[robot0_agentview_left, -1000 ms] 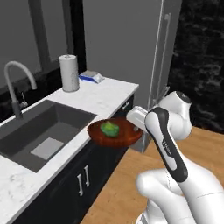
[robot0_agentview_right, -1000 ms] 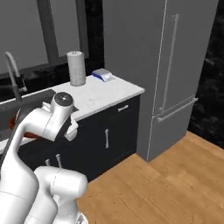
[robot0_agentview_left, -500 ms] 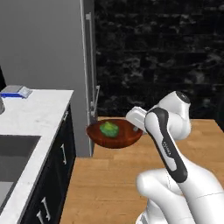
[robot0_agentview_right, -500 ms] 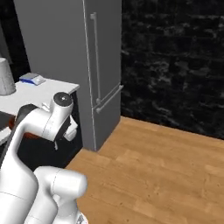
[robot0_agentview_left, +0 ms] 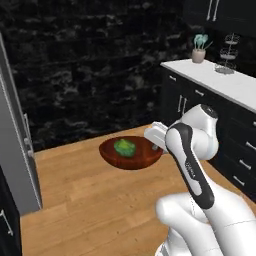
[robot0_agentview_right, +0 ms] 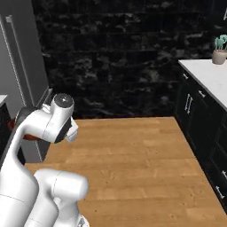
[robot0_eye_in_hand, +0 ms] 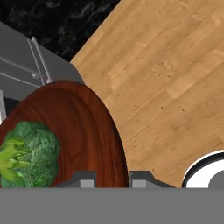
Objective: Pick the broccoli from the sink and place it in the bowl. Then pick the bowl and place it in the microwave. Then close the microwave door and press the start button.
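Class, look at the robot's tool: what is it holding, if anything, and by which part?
The tool holds the bowl by its rim, at the edge nearest the arm, with the broccoli lying inside.

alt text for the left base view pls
The white arm's hand grips the rim of a reddish-brown bowl holding broccoli, carried above a wooden floor. Behind are a black stone wall and dark cabinets.

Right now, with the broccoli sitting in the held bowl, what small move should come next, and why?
Probably keep the glossy reddish-brown wooden bowl level and let the base go on turning to find the microwave. The fingers are shut on the bowl's rim, the bumpy green broccoli floret lies loose inside it, and the bowl hangs over the wooden floor, with a white-topped dark cabinet counter ahead.
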